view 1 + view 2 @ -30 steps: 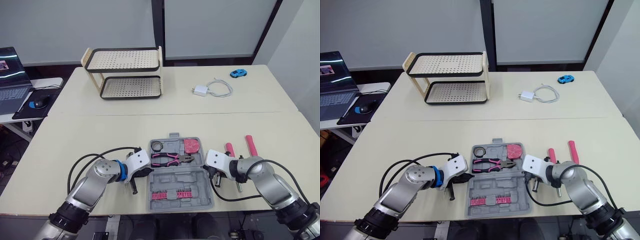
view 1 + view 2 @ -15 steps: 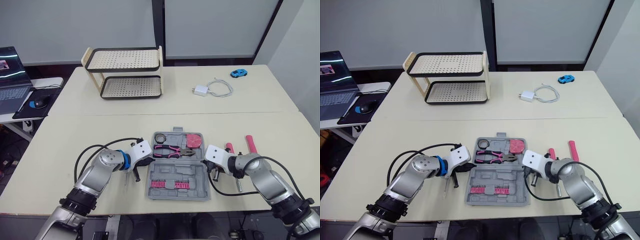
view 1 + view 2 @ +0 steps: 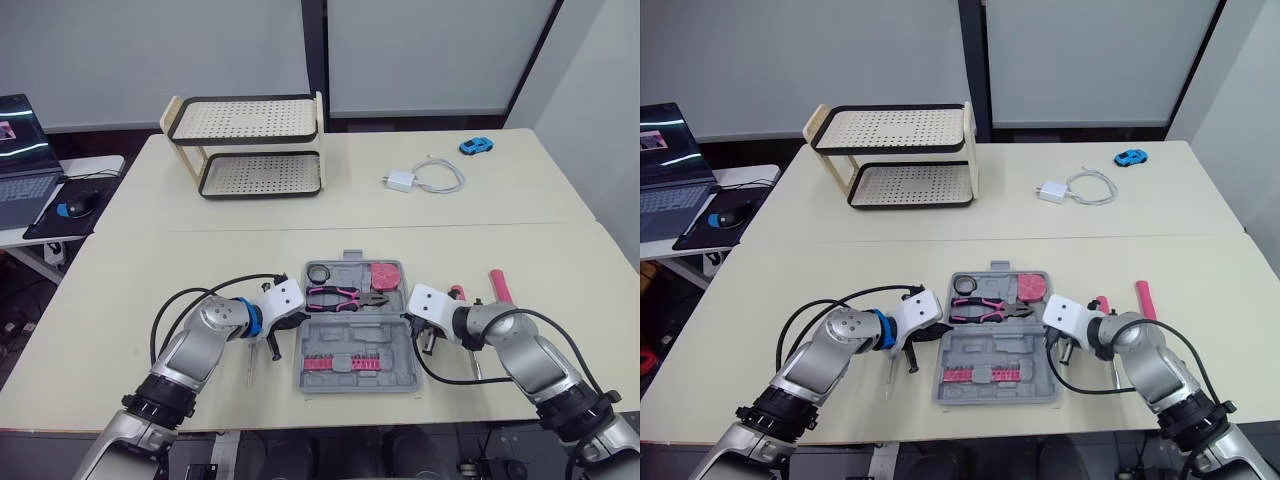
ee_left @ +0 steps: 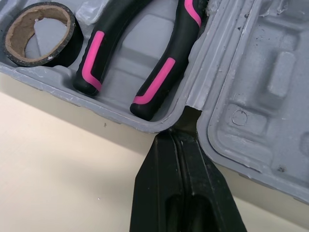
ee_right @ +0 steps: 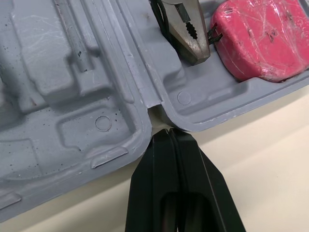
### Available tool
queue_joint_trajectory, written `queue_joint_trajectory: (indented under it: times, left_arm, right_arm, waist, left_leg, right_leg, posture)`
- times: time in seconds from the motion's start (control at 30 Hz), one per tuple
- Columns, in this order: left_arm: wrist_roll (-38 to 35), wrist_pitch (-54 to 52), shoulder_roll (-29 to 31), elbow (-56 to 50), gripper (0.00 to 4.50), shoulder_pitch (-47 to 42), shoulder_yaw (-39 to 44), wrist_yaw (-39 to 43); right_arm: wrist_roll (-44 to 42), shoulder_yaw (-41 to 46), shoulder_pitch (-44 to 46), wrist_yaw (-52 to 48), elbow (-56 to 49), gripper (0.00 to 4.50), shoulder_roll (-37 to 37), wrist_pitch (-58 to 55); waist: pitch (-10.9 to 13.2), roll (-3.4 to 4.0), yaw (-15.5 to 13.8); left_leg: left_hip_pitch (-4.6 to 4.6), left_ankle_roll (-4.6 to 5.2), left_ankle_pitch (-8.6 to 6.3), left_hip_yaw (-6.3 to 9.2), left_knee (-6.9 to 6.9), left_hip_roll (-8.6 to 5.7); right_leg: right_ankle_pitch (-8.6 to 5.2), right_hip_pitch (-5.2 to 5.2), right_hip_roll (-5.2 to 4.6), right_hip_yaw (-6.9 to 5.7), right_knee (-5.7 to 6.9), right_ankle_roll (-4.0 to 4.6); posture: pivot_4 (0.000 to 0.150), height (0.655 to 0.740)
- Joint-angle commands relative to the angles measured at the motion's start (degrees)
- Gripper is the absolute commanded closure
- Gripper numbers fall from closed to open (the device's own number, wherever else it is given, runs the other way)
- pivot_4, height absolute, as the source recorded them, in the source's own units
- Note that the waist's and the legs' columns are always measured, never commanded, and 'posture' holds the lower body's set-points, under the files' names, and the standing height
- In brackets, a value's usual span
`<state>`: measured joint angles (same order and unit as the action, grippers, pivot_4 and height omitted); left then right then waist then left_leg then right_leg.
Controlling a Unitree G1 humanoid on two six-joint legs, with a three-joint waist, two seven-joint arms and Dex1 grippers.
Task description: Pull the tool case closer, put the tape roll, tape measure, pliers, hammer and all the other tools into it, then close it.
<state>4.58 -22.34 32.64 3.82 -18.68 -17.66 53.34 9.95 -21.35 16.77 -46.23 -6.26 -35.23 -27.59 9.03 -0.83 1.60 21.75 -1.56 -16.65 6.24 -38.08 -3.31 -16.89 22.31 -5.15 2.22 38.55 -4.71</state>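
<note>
while left gripper and right gripper, closed and empty, flank the tool case hinge | pink-handled tool nearer right arm

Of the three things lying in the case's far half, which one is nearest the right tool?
The pink tape measure, at the row's right end; the pliers lie in the middle and the tape roll at the left end.

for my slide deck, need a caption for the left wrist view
Left gripper, shut, at the hinge notch of the open tool case holding pliers and tape roll
</note>
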Motion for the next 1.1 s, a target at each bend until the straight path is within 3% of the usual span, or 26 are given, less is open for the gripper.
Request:
queue_joint_trajectory:
  times: [0.03, 1.1]
  left_arm:
    - [-0.81, -0.6, 0.07, -3.05, 4.5, 1.56, -1.39, 1.34]
    - [0.25, 0.22, -0.54, -1.81, 4.5, 1.23, -1.96, 1.04]
  right_arm:
    - [-0.67, 0.3, 0.85, -0.33, -2.31, 4.48, 0.81, 1.89]
    - [-0.62, -0.33, -1.13, -1.44, -4.65, 4.48, -0.18, -0.65]
  waist:
    - [0.0, 0.0, 0.04]
    - [0.0, 0.0, -0.07]
  left_leg:
    - [0.0, 0.0, 0.0, 0.0, 0.0, 0.0]
    - [-0.02, 0.03, -0.02, 0.01, 0.0, 0.0]
  right_leg:
    - [0.0, 0.0, 0.0, 0.0, 0.0, 0.0]
    - [0.0, -0.02, 0.0, 0.0, 0.02, 0.0]
  posture:
    - [0.15, 0.74]
    - [0.15, 0.74]
